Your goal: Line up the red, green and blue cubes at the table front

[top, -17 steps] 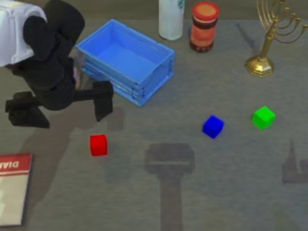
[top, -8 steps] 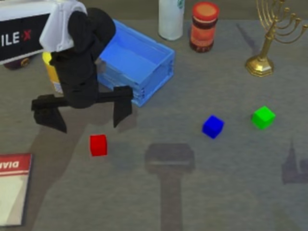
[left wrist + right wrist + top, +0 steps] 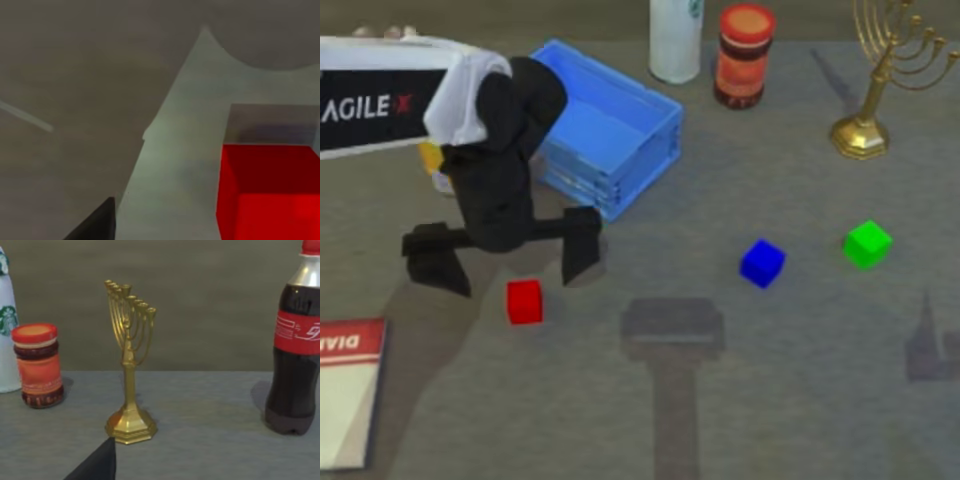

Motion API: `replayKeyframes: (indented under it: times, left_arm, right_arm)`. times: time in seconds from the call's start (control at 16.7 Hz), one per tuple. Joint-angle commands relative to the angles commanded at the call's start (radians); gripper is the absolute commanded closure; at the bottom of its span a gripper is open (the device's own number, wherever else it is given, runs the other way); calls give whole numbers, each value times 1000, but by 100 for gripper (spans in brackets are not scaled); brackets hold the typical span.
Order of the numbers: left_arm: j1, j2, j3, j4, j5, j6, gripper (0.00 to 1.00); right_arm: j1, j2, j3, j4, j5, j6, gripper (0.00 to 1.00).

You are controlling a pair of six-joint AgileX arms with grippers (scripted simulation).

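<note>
Left arm: white boxy link with a black panel, white "AGILE" lettering and a red X. Past it, rounded matte black wrist housing. Left gripper: black crossbar carrying two flat, tapering black fingers. Right arm: only a black fingertip shows in its wrist view.

Three small matte cubes rest flat and well apart on the grey-green table: red cube toward nine o'clock, blue cube and green cube toward three o'clock.

blue crate | jar (red lid) | gold candelabrum | cola bottle
</note>
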Motion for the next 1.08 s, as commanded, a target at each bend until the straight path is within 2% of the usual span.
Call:
replayKeyframes:
  times: [0.24,0.54,1.08]
  left_arm:
    - [-1,66,-78,145,0,0,0]
    - [-1,75,-89,163,1,0,0]
    - [-1,75,-89,163,1,0,68]
  right_arm:
    - [0,0,0,0,0,0,0]
    - [0,0,0,0,0,0,0]
    - [0,0,0,0,0,0,0]
